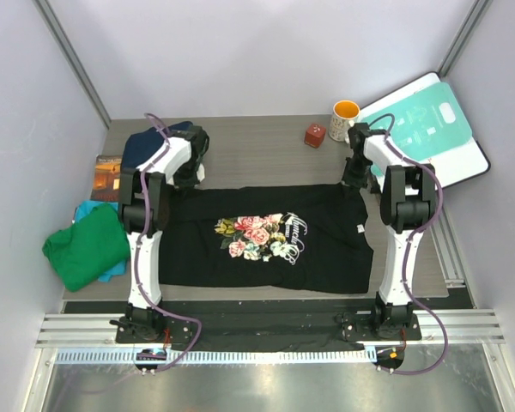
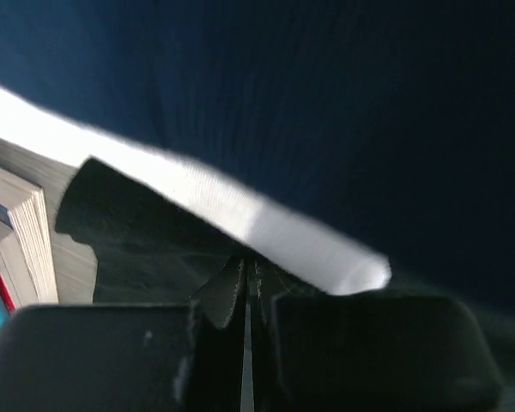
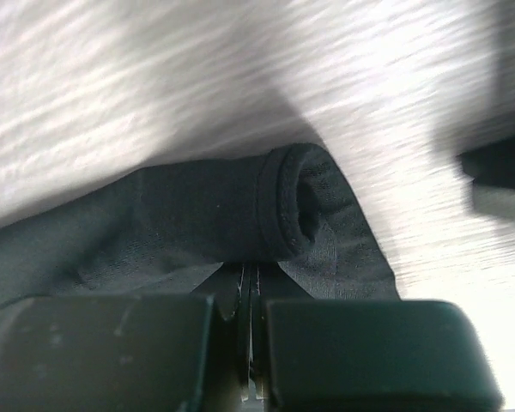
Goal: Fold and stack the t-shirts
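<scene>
At the far left a loosely folded, soft green t-shirt (image 1: 86,247) hangs over the counter's left edge, lying on a teal t-shirt (image 1: 87,209) of which only a strip shows. Just behind them lies a small brown picture book (image 1: 108,177), and beside that, at the back left corner, a bunched navy t-shirt (image 1: 153,142). The navy cloth sits right behind the left arm and fills most of the left wrist view. The left tool (image 2: 247,292) has its jaws pressed together on a fold of the black t-shirt (image 1: 266,236), at its far left corner. This soft cotton shirt, with a pink rose print facing up, lies spread flat across the middle of the counter between the two arms. To the right at the back stand a small red cube (image 1: 315,135) and an orange-and-white mug (image 1: 345,115), near each other and clear of the shirt. The right tool (image 3: 251,283) is likewise clamped on black cloth at the shirt's far right corner, beside a rolled hem. Past it a stiff teal-and-white flat board (image 1: 429,129) sticks out over the back right corner. The counter (image 1: 257,150) is grey wood-grain, edged in front by an aluminium rail (image 1: 266,330) carrying the arm bases, and enclosed by plain pale walls (image 1: 266,51).
</scene>
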You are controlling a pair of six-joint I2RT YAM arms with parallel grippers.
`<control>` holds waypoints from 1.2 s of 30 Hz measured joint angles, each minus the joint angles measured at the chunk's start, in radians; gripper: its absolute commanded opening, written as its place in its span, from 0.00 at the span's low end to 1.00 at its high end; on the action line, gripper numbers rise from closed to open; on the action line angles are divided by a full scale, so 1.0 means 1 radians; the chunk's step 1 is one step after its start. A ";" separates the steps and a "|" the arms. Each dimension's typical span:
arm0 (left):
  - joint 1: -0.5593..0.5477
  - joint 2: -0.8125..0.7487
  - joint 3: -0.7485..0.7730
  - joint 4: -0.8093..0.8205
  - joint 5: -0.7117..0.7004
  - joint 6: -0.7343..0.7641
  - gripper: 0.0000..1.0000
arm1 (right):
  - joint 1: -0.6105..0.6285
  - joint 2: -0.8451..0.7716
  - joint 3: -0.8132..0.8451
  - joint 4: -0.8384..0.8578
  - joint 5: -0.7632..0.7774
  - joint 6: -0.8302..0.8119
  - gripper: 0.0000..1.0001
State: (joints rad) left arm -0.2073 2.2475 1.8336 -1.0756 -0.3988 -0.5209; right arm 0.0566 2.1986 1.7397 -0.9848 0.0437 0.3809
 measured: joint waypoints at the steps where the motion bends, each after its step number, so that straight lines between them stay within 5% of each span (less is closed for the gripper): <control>1: 0.000 0.008 0.021 -0.002 -0.002 -0.002 0.00 | -0.007 0.006 0.010 -0.004 0.000 0.000 0.01; 11: 0.002 0.039 0.178 -0.035 -0.041 -0.022 0.00 | -0.125 0.037 0.063 -0.019 -0.005 -0.008 0.01; 20: 0.003 0.081 0.192 -0.054 -0.055 -0.023 0.25 | -0.131 0.055 0.097 -0.023 -0.047 -0.029 0.19; 27: 0.005 0.077 0.192 -0.058 -0.069 -0.023 0.29 | -0.124 0.049 0.173 -0.012 -0.099 -0.033 0.27; 36: -0.003 -0.070 0.080 -0.024 -0.011 -0.023 0.29 | -0.067 -0.192 0.075 0.038 -0.159 -0.026 0.29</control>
State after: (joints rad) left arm -0.2100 2.1773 1.9141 -1.0992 -0.4103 -0.5438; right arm -0.0101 2.0068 1.8145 -0.9470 -0.1154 0.3553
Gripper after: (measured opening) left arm 0.290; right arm 0.281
